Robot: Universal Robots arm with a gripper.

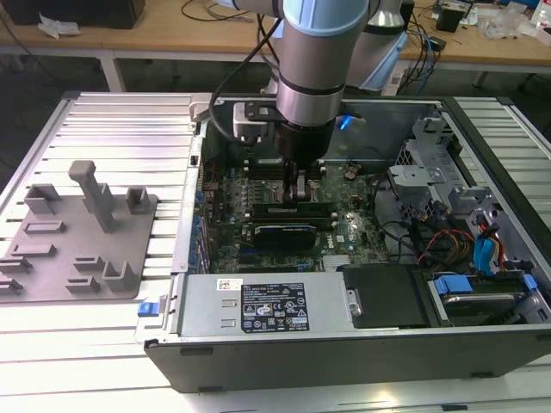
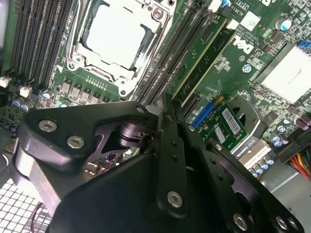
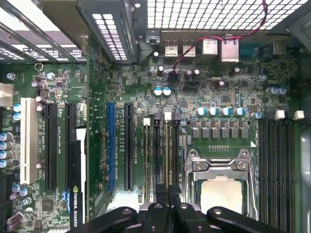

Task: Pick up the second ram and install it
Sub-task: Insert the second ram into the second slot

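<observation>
One robot arm reaches into one open computer case [image 1: 344, 344] at the centre of the exterior view, its gripper [image 1: 297, 191] down on the motherboard [image 1: 344, 228]. In both wrist views the two fingers [image 3: 162, 206] stand pressed close together, only a thin line between them. Whether they pinch anything cannot be told.

In the second wrist view, two green memory strips stand side by side in their slots at upper centre. The second ram [image 2: 198, 57] runs straight toward the fingertips, with the other strip [image 2: 212, 65] just beside it. One CPU socket [image 2: 121, 31] lies at that view's upper left. Four black memory slots [image 3: 275, 160] show at the right of the first wrist view. One grey fixture tray [image 1: 82, 228] sits at centre left of the exterior view, beside the case.
</observation>
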